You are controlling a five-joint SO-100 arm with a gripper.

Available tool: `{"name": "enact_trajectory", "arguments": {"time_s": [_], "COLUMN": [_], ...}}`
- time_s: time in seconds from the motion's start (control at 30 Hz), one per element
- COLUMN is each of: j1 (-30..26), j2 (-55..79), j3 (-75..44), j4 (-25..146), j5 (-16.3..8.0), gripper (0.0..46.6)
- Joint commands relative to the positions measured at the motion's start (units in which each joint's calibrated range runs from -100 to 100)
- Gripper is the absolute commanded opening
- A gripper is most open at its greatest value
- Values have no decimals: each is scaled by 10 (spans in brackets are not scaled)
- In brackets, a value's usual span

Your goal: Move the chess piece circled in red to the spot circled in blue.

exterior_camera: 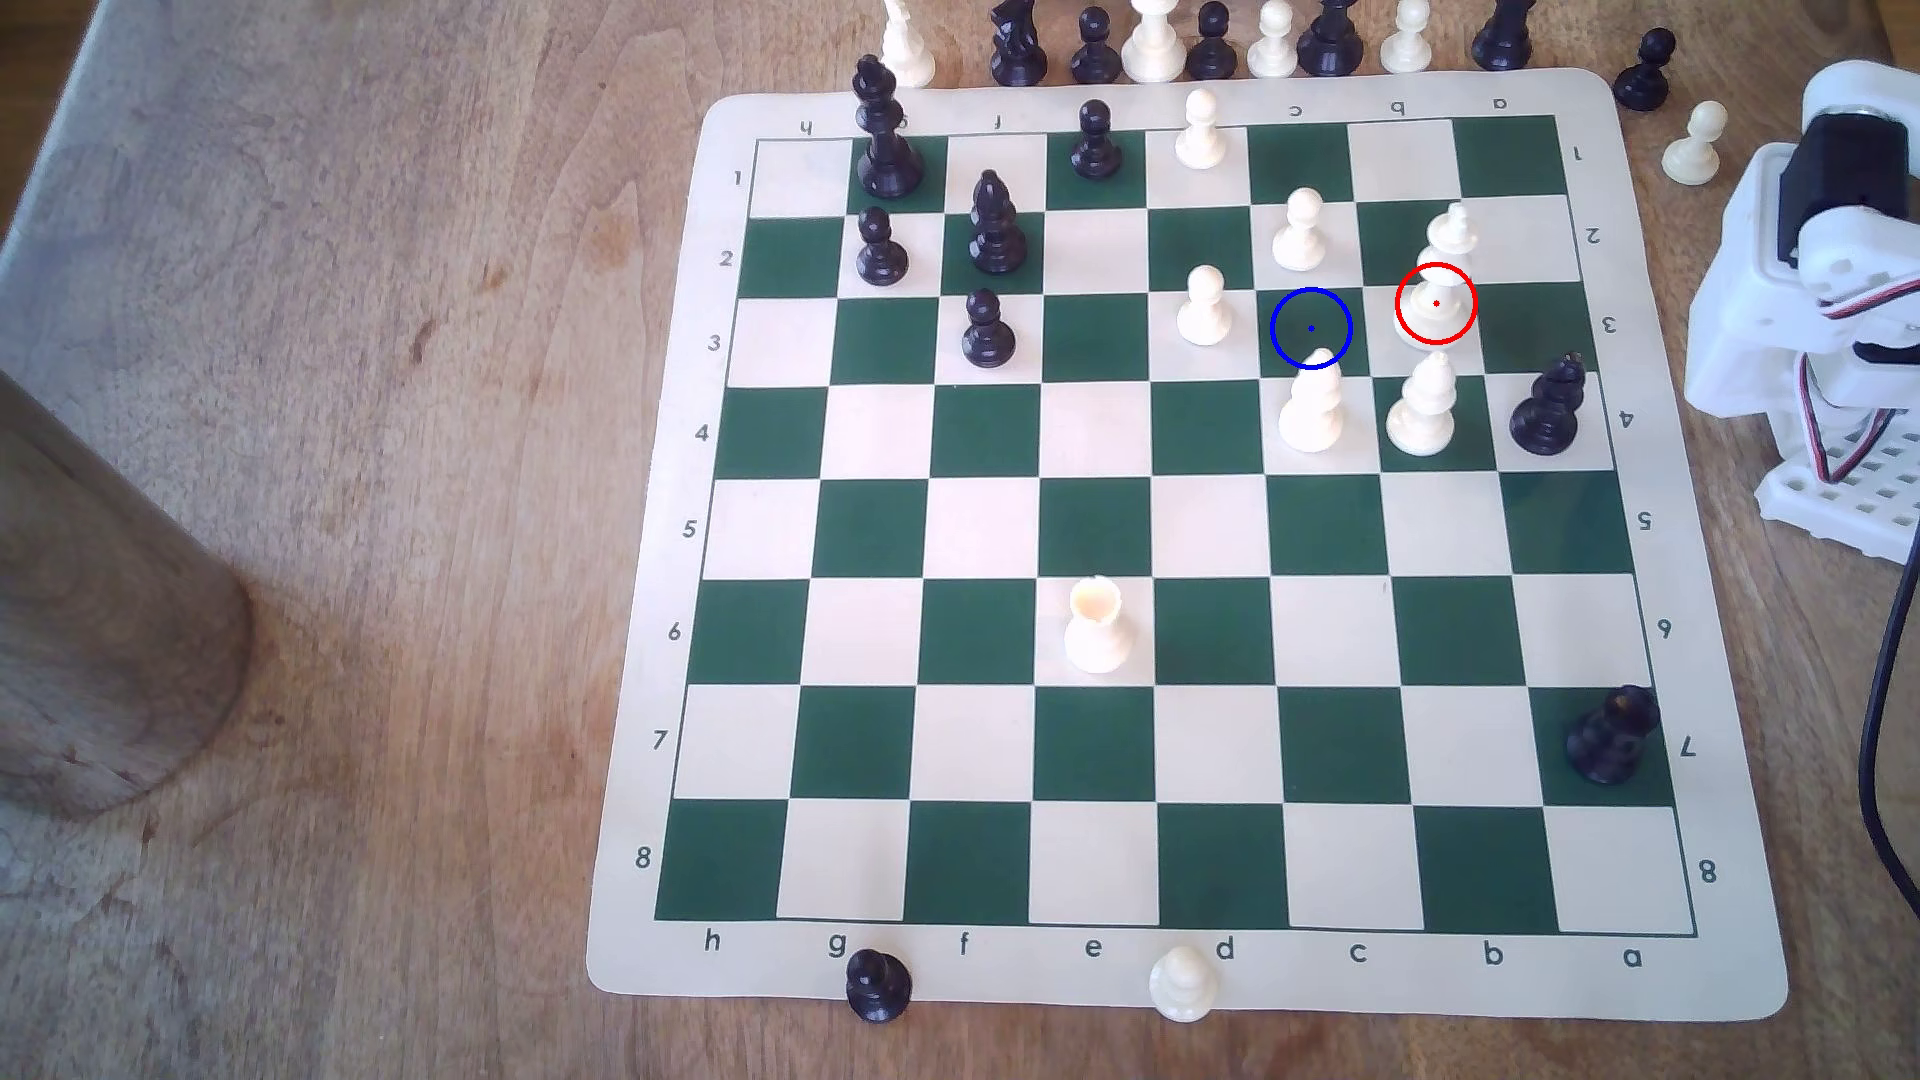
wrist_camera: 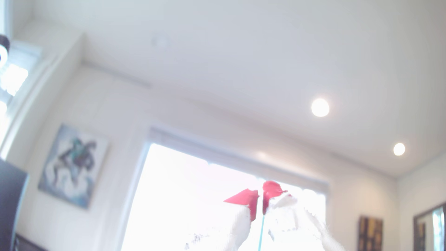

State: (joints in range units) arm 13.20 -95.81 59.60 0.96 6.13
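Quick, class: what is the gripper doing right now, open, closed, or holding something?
Gripper: closed, red fingertips nearly touching, holding nothing, pointed at the ceiling.

blue-ringed square (exterior_camera: 1311, 328) bare, cream pawn (exterior_camera: 1300, 231) behind, cream bishop (exterior_camera: 1311, 405) overlapping its near edge

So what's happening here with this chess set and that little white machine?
A small white robot arm is raised and moving at the board's edge on the exterior view's right, touching nothing yet. Its red-tipped hand points up at the ceiling, tips nearly together and empty. A tall cream crowned piece stands on a light square, ringed in red; the dark green square beside it, ringed in blue, is vacant. Nothing has been picked up.
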Motion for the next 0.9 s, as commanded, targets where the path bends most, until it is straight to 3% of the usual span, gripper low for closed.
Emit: {"name": "enact_trajectory", "arguments": {"time_s": [0.0,0.03,0.2,0.23,0.37,0.47,0.63,0.87], "j1": [45,46,71,71,83,116,108,73], "j2": [1,1,1,1,1,-1,17,158], "j3": [-104,-112,-123,-120,-122,-126,-127,-175], "j4": [225,253,384,430,547,645,747,871], "j5": [-5,-17,-21,-45,-45,-44,-64,-127], "gripper": [2,3,2,6,63,69,87,166]}}
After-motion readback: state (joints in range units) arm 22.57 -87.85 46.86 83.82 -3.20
